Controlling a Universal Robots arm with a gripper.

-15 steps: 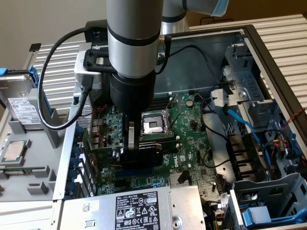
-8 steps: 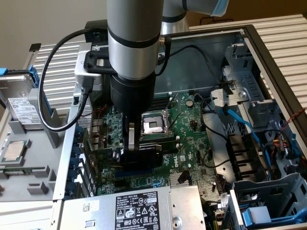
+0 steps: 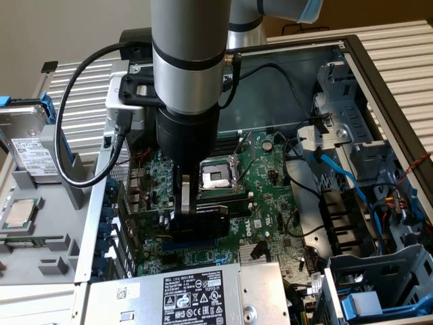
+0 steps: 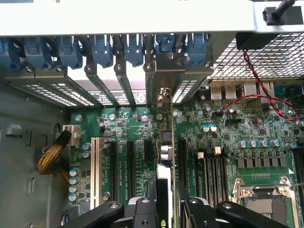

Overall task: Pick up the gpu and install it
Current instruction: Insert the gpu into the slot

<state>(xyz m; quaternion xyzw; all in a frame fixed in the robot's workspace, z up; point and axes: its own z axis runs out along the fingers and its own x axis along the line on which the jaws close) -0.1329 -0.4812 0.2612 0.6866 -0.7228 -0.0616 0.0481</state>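
Green-boarded gpu [image 4: 167, 156] upright, edge-on, clamped between the gripper [image 4: 166, 209] fingers, low over the motherboard [image 4: 223, 142].

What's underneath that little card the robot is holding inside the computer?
Under the gpu, gripped edge-on by the gripper, lies the green motherboard with its row of long black expansion slots. The card's own edge covers whichever slot sits directly beneath it.

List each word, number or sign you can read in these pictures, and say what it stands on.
Little reads with certainty.
Power supply label: "DELL" in white print; other print and a row of certification marks, too small to read.
Hard drive label: lines of print, blurred.
Motherboard markings: "DELL"; the rest too fine to read.
The gpu, in the gripper: no legible text.
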